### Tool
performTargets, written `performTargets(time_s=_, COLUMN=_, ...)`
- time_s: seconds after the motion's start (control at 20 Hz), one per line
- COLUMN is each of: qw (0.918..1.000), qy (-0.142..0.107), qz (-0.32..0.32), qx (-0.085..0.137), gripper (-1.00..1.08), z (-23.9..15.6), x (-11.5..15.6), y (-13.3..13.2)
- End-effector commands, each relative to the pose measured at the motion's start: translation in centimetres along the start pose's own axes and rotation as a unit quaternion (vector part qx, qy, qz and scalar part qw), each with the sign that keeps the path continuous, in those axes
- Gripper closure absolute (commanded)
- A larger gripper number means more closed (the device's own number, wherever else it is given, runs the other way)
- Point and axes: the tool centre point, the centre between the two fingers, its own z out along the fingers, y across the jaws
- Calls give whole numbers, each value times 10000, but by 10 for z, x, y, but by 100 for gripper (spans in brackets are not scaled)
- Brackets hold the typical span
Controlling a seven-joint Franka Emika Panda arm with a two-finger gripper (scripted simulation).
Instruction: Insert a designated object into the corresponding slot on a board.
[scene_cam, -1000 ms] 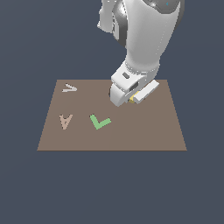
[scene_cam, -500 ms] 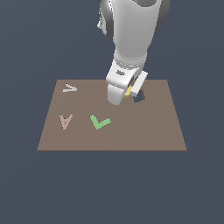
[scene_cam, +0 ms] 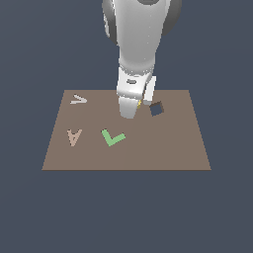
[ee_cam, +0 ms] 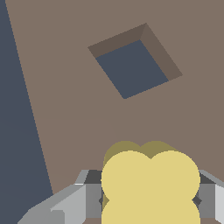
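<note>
The yellow lobed block fills the space between my gripper's grey fingers, and the gripper is shut on it just above the brown board. From the exterior view only a sliver of the yellow block shows beside the white hand, which hangs low over the board near its middle back. The wavy lobed slot is hidden. A dark square diamond-turned hole lies close by, at the exterior view's right of the hand.
A green L-shaped piece lies on the board in front of the hand. A tan A-shaped piece and a pale V-shaped piece sit toward the exterior view's left. The board's edge borders dark floor.
The arm has swung upright and shifted toward the exterior view's left, uncovering the square hole. The yellow block has stayed held in the gripper throughout.
</note>
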Motion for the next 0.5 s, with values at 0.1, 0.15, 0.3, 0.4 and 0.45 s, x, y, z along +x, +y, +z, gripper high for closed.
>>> performTargets(time_s=0.1, qw=9994, qy=0, qz=-351, qx=-2, gripper=108, z=-1, x=-7, y=1)
performTargets(time_s=0.15, qw=9992, qy=0, qz=-407, qx=-2, gripper=108, z=-1, x=-8, y=2)
performTargets(time_s=0.3, qw=9985, qy=0, qz=-539, qx=-2, gripper=108, z=-1, x=-11, y=3)
performTargets(time_s=0.4, qw=9982, qy=-1, qz=-596, qx=-2, gripper=108, z=-1, x=-12, y=3)
performTargets(time_s=0.45, qw=9981, qy=-1, qz=-616, qx=-2, gripper=108, z=-1, x=-12, y=3)
